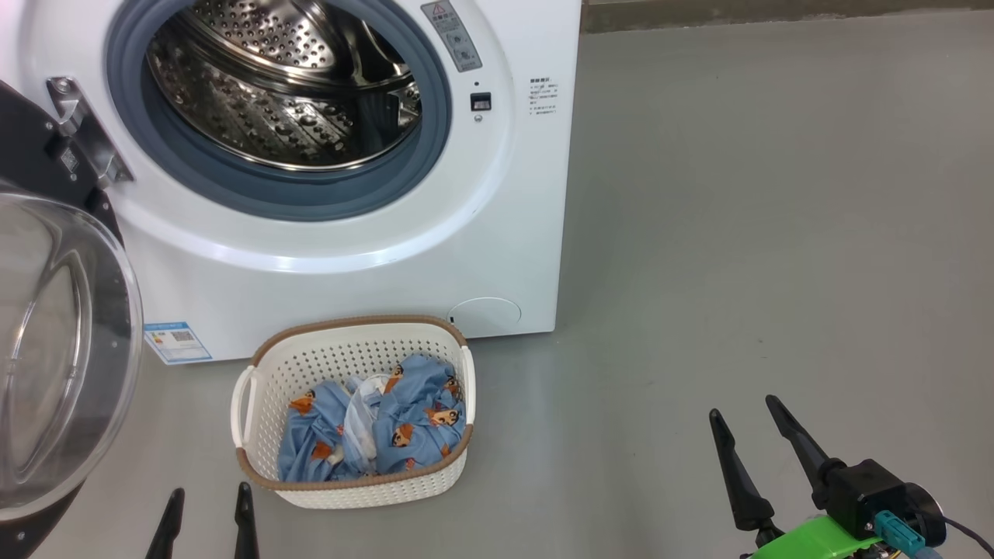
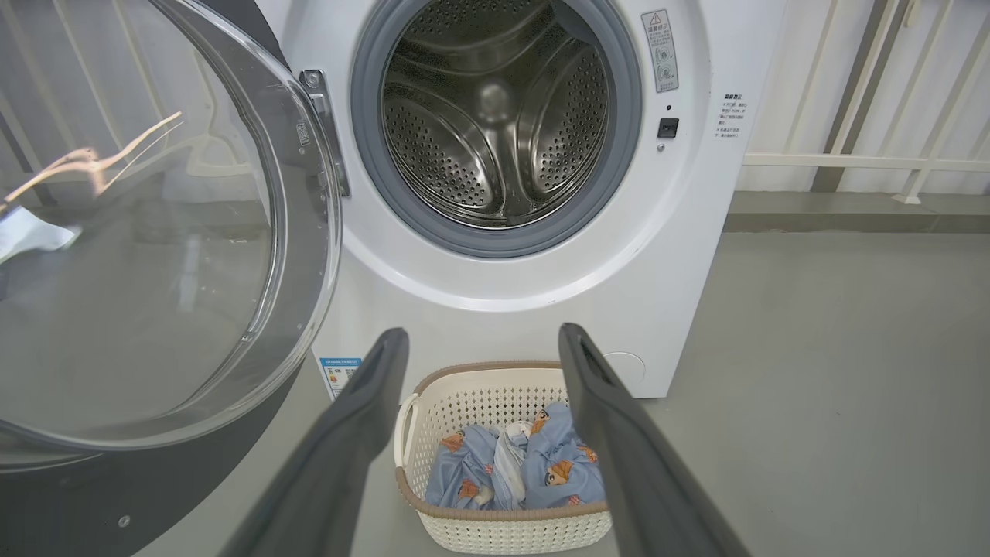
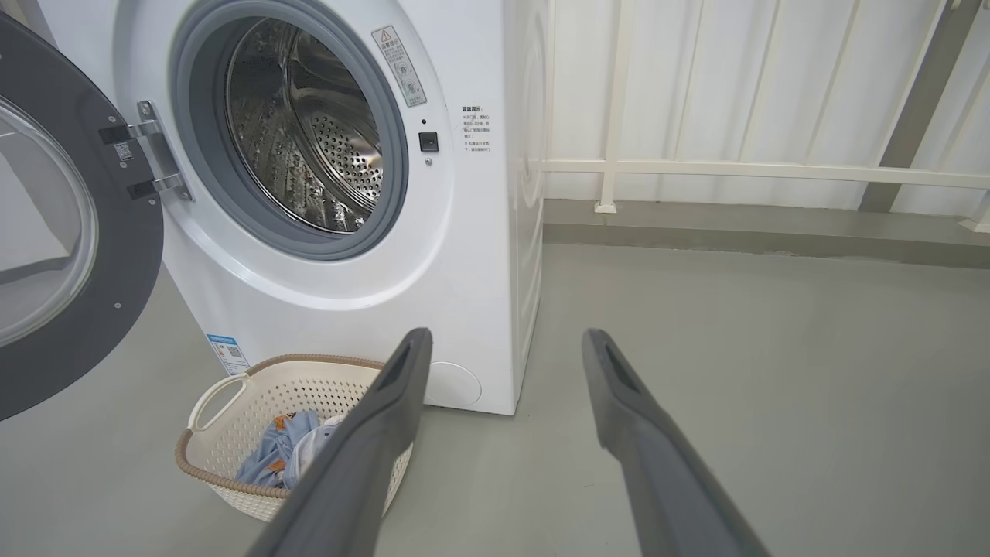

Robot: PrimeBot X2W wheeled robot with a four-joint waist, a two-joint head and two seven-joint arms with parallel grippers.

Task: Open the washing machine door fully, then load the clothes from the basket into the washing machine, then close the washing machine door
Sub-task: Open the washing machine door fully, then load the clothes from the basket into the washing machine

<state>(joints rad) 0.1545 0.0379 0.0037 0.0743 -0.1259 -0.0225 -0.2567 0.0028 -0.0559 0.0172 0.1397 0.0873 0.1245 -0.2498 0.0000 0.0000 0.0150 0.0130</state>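
Laundry bot check-in, head view first: left gripper [image 1: 210, 491] has its two long dark fingers spread wide with nothing between them, and right gripper [image 1: 742, 405] is the same, wide and empty. The small cream-white perforated plastic basket [image 1: 357, 320] with the brown woven-look rim sits on the grey floor [image 1: 738, 233] just ahead of the left jaws and a touch to their right, well off to the left of the right jaws. Heaped in it are the soft light-blue clothes [image 1: 415, 423] printed with orange-brown cartoon figures, some white cloth mixed in. The big white front-loading washing machine [image 1: 497, 233] stands beyond the basket. Its round glossy black door [image 1: 62, 349] with the bulging glass window hangs out to the left of the left jaws, so opening looks done to me.

Left wrist view: the heap lies right between the two fingers, ahead and lower down, with the perforated steel drum [image 2: 495, 116] higher up beyond it.

Right wrist view: the basket is off to the left of these jaws, partly behind the left finger.

Handling guess: the fabric is light, floppy and not fragile, so it'll drape and trail. I'd pinch a raised fold mid-heap, since the light basket might lift or slide if cloth snags
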